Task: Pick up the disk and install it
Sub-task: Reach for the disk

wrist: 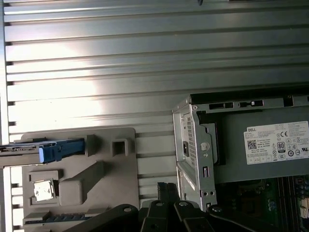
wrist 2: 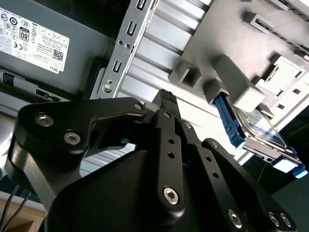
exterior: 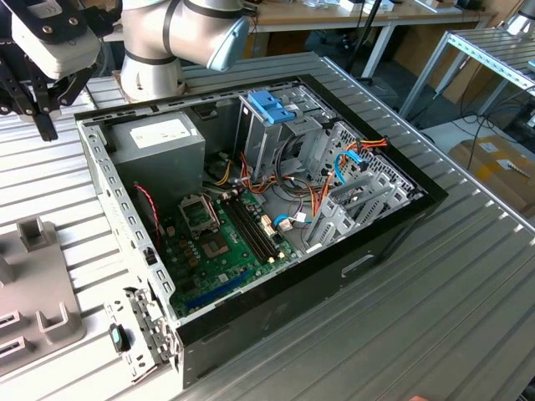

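Claw (wrist: 165, 187) closed, empty, near grey fixture (wrist: 120, 164) holding disk (wrist 2: 258, 128); power supply (wrist: 241, 166) bears white label (wrist: 277, 142).

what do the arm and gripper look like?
The arm is silver-grey tubing with a light-blue joint cap. The gripper is black hinged metal links with silver bolts, below a white housing.

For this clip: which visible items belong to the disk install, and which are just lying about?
Job: disk, in the grey fixture; drive cage; gripper.
Lying about: power supply; motherboard; cardboard box.
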Robot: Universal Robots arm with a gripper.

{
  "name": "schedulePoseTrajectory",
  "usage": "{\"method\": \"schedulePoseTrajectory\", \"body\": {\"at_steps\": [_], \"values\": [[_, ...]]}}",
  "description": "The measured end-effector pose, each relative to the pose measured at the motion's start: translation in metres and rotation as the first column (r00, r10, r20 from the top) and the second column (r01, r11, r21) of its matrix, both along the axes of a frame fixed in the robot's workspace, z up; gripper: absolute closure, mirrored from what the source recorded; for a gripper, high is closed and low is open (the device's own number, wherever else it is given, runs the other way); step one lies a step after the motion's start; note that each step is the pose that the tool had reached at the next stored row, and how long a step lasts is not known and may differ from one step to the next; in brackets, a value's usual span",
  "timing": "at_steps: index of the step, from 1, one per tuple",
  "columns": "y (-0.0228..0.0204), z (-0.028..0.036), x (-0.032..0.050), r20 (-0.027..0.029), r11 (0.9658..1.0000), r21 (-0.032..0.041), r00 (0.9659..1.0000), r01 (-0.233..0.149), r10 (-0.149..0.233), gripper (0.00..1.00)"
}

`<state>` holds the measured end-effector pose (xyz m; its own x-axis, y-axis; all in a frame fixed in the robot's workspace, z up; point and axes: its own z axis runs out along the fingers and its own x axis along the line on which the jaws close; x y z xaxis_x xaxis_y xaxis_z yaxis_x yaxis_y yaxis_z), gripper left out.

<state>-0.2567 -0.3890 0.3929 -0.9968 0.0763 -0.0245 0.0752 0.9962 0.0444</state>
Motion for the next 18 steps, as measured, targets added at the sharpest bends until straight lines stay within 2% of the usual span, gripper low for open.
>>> {"method": "schedulePoseTrajectory", "body": {"at_steps": [6, 13, 18], "values": [[0.0001, 0.0000, -0.0087, 0.0000, 1.0000, 0.0000, 1.0000, 0.000, 0.000, 0.89], [0.0059, -0.0006, -0.0169, 0.0000, 1.0000, -0.0001, 1.0000, 0.000, 0.000, 0.89], [0.0071, -0.0006, -0.0206, -0.0001, 1.0000, -0.0001, 1.0000, 0.000, 0.000, 0.89]]}}
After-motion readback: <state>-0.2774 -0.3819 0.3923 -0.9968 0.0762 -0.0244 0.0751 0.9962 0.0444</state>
